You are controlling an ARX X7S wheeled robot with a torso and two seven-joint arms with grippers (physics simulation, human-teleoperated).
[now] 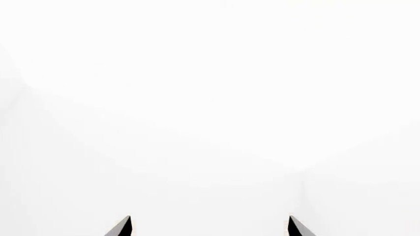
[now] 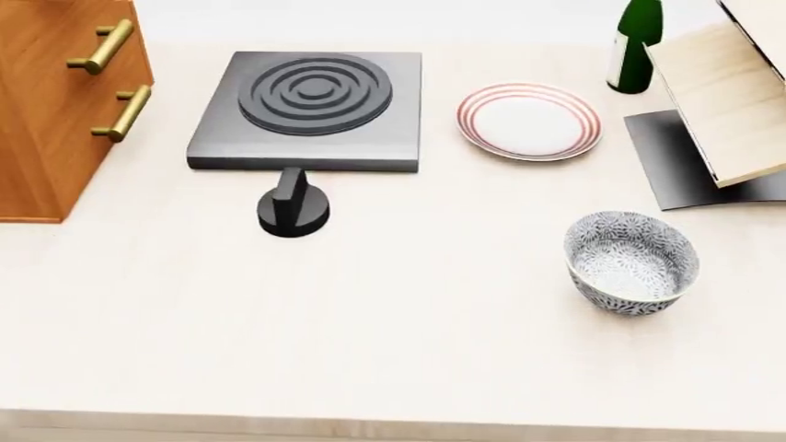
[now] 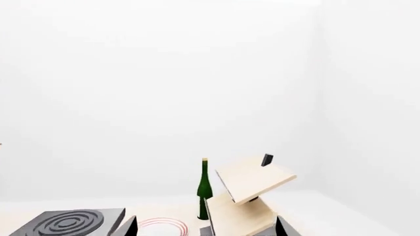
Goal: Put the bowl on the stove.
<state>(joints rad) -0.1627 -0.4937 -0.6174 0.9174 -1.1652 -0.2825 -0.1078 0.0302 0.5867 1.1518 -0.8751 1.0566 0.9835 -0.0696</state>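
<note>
Bowl (image 2: 631,261): upright on the desk (image 2: 406,341), at roughly 4 o'clock in the head view, mouth open upward, grey-blue floral pattern inside and out, nothing in it, nothing touching it. Well apart from the stove (image 2: 307,112), which lies at 11 o'clock from the bowl, flat on the desk, dark grey, raised concentric rings at its middle, nothing resting on it. Also visible low in the right wrist view as stove (image 3: 69,222).

Just in front of the stove's near edge, a black round knob (image 2: 293,211), touching or nearly touching that edge; cannot tell which. At 12 o'clock from the bowl, slightly toward 11, a flat white plate (image 2: 529,121) with red rim rings, beside the stove's right side but apart from it. Past the plate, at 1 o'clock, a green bottle (image 2: 636,46), standing upright. At 2 o'clock from the bowl, a light wooden panel (image 2: 724,101) tilted over a dark base. Far across at 9 to 10 o'clock, a wooden cabinet (image 2: 55,110) with brass handles.

No arm in the head view. Left end effector (image 1: 210,227): only two dark fingertips (image 1: 121,227) showing against blank white, set well apart, nothing between them. Right end effector (image 3: 205,227): likewise two dark tips at the frame edge, spread wide, holding nothing, pointed toward the plate and bottle.
</note>
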